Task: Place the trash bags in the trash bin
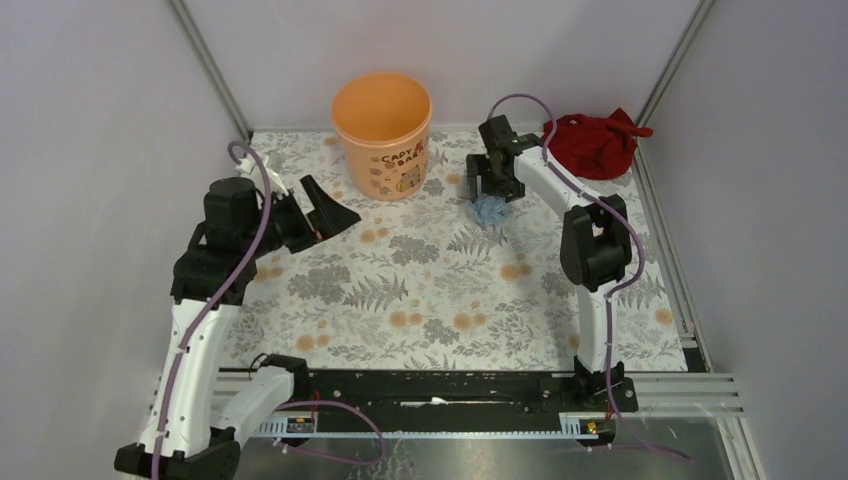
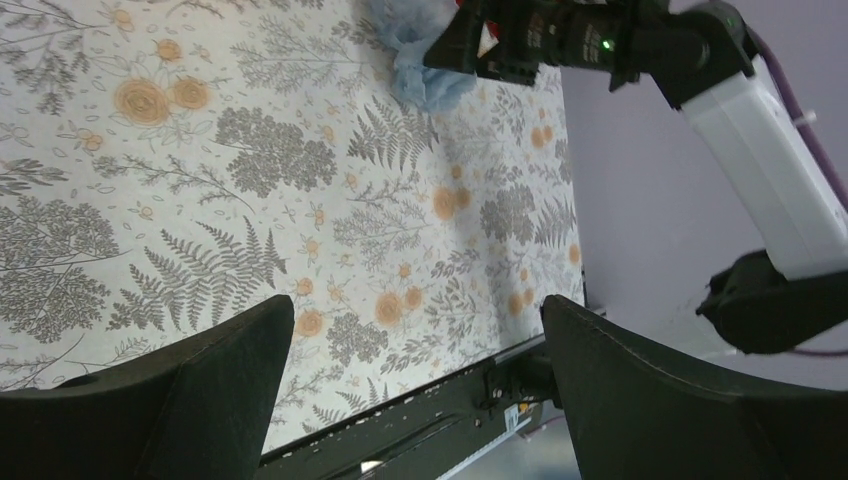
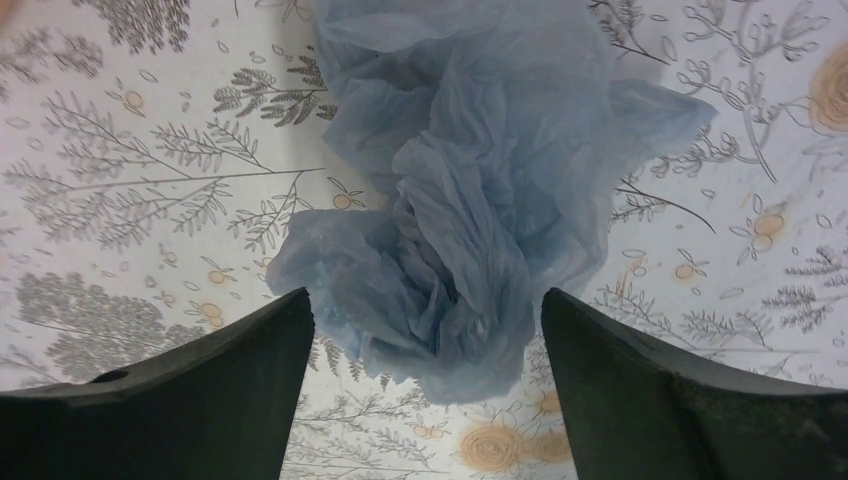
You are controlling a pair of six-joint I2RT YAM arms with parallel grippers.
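both claws stand spread wide and neither holds anything. the right gripper point(image 1: 490, 188) hangs over the pale blue trash bag point(image 3: 460, 200), its two dark fingers point(image 3: 200, 390) set either side of the crumpled film; whether they touch it i cannot tell. the left gripper point(image 2: 418, 310) gapes just as wide above the table point(image 2: 250, 150), touching nothing. that table carries a white cover printed with grey ferns and orange flowers, closed in by pale lilac walls point(image 1: 90, 120) with metal rails point(image 1: 211, 70) running up the corners. the orange trash bin point(image 1: 382, 135) stands upright at the far edge, and the bag lies on the table to its right, apart from it. a dark red cloth point(image 1: 595, 143) is heaped in the far right corner. the right arm reaches far forward, wrist bent down over the bag. the left arm is folded at the elbow, its claw pointing right toward the bin's foot.
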